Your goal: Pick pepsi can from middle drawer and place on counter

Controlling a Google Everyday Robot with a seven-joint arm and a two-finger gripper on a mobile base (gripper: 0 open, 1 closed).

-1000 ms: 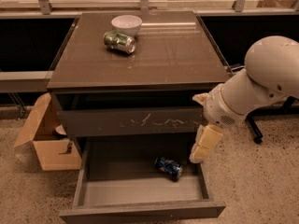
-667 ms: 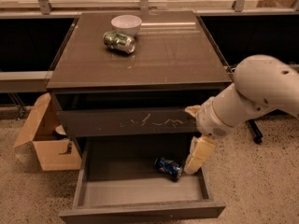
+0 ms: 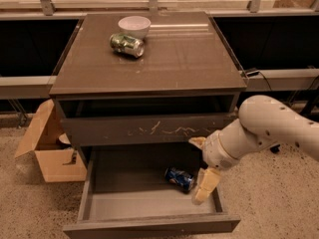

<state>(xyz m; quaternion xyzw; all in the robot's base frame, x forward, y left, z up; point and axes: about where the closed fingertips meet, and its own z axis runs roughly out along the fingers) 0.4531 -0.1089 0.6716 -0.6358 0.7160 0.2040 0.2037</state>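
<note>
Hanging from the end of the bulky white arm, the gripper reaches down into the right side of the open drawer, close to the drawer's right wall. It is open; it is not seen to grasp anything.

The pepsi can lies on its side on the drawer floor, in the right half, with one silver end turned toward the front right. The gripper is just beside that end, on the can's right; whether the two touch cannot be told.

The middle drawer is pulled well out toward the camera, and apart from the can its grey floor shows nothing else. Directly above it sits a closed drawer front with white scratches across its middle, and above that a dark open slot under the top slab.

The counter is glossy and reflects light near its back edge. At its back left a green-and-silver can lies on its side just in front of a white bowl, apparently touching it.

On the speckled floor left of the cabinet stands an open cardboard box, one flap raised.
</note>
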